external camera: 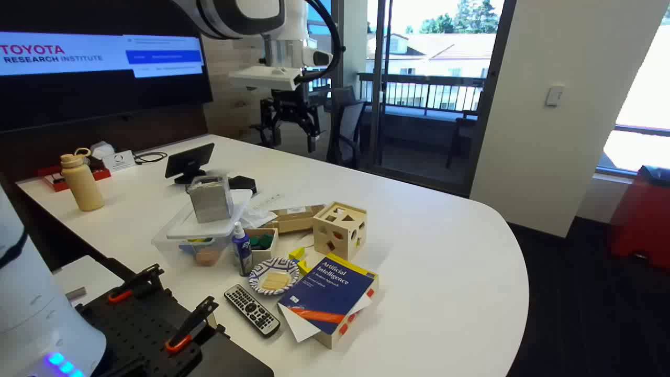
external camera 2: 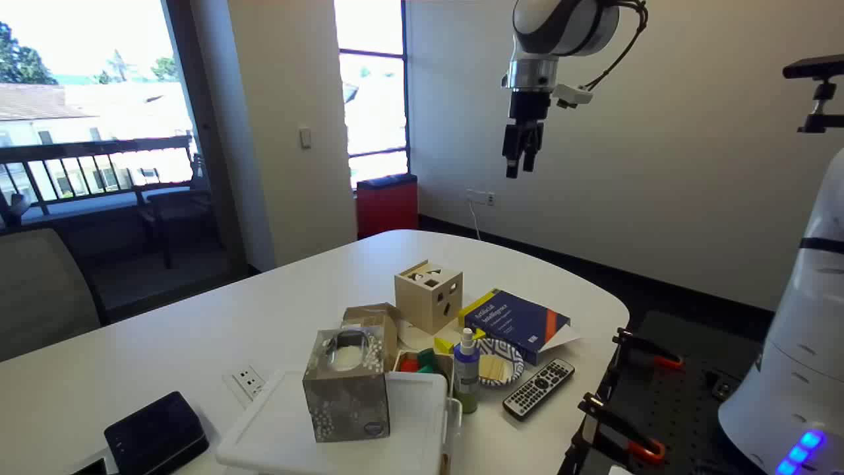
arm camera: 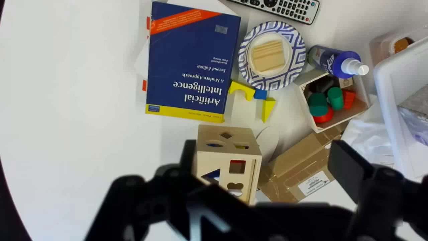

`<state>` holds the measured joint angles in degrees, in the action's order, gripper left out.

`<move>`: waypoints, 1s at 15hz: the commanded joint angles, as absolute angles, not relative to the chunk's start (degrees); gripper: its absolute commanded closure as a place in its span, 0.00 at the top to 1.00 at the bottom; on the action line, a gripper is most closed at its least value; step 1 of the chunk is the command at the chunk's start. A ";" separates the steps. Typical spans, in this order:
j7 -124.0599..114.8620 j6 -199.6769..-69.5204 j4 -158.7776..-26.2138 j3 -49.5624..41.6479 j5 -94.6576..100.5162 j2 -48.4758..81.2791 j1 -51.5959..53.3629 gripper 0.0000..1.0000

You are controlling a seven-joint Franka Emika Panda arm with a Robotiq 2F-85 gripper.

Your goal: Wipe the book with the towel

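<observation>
In an exterior view we see the end effector (external camera: 294,140) spread wide, its arm (external camera: 251,23) cut off above; in an exterior view a tissue box (external camera 2: 347,396) partly hides the cardboard box (external camera 2: 372,315); in the wrist view the book (arm camera: 192,62) lies on the table (arm camera: 77,100), the remote (arm camera: 292,9) cropped.

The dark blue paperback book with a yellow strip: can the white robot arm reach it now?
Probably yes, from above: the black two-fingered gripper hangs open and nothing lies on the book. The pale wooden cube with shaped holes stands by its yellow end, so that side looks harder.
</observation>
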<state>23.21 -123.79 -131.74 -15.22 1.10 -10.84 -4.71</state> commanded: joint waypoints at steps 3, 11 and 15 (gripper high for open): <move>21.53 -124.47 -131.18 -12.77 -0.52 -8.67 -4.89 1.00; 7.07 -134.75 -127.46 -1.76 -9.28 8.47 0.34 1.00; 1.77 -143.26 -120.12 3.43 -14.67 22.78 2.32 1.00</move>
<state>5.00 -140.16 -127.66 1.16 -11.81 12.53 1.58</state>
